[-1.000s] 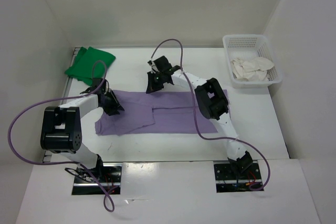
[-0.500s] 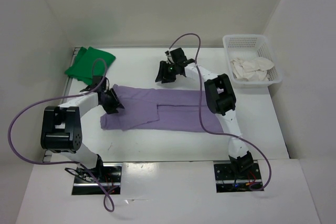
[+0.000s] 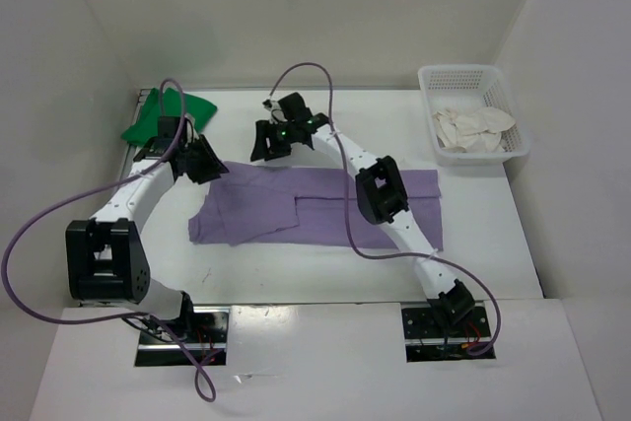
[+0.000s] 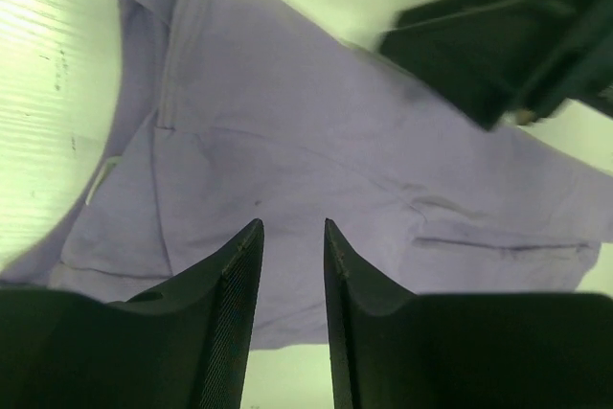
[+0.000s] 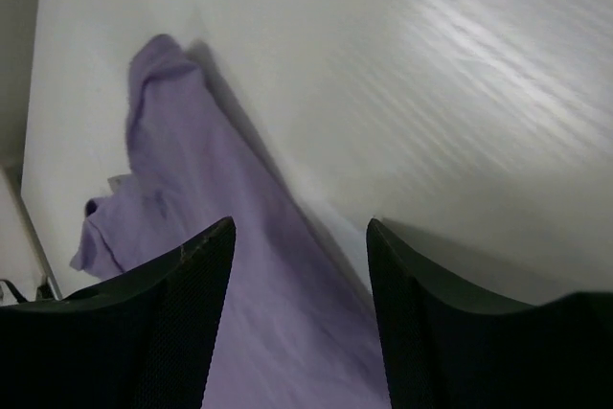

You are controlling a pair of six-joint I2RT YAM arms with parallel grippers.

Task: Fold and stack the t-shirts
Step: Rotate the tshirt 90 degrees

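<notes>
The lavender-purple t-shirt lies spread flat across the middle of the table, with a fold line along its length. My left gripper hovers over its back left corner; in the left wrist view the left gripper has a narrow gap between its fingers, with nothing in it and the purple t-shirt beyond. My right gripper hangs just behind the shirt's back edge. Seen from the right wrist, this gripper stands wide open and empty above the purple cloth. The bright green t-shirt lies folded at the back left.
A white lattice basket at the back right holds the cream-white t-shirt. White walls close in the table at the left, back and right. The right arm's links reach across the purple shirt's right half.
My right gripper opened behind the purple shirt's back edge and swung left. The left arm rose and moved back. The shirt's right edge lies farther right than before.
</notes>
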